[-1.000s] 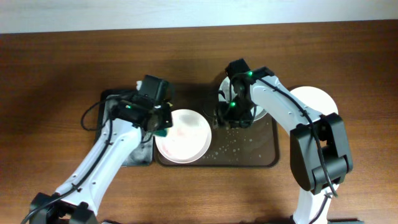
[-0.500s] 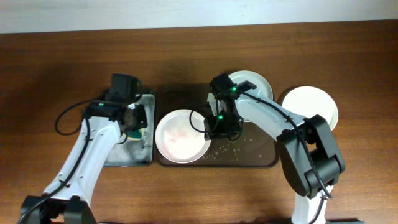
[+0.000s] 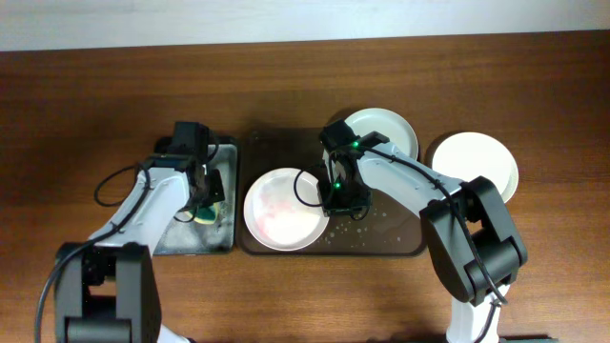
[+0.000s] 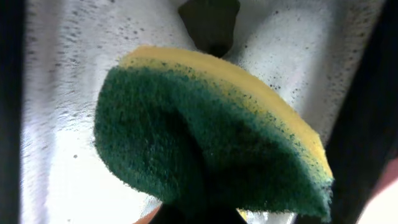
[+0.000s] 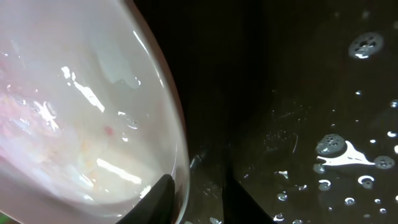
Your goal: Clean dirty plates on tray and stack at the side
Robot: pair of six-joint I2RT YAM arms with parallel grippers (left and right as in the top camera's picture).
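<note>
One plate sits on the table beside the tray, apparently done, two more wait on it, and the right gripper, jaw width unclear, meets the smeared plate while the left gripper pinches a sponge.

The tray holds one plate front-left, another plate back-right; a third plate lies to its right.
</note>
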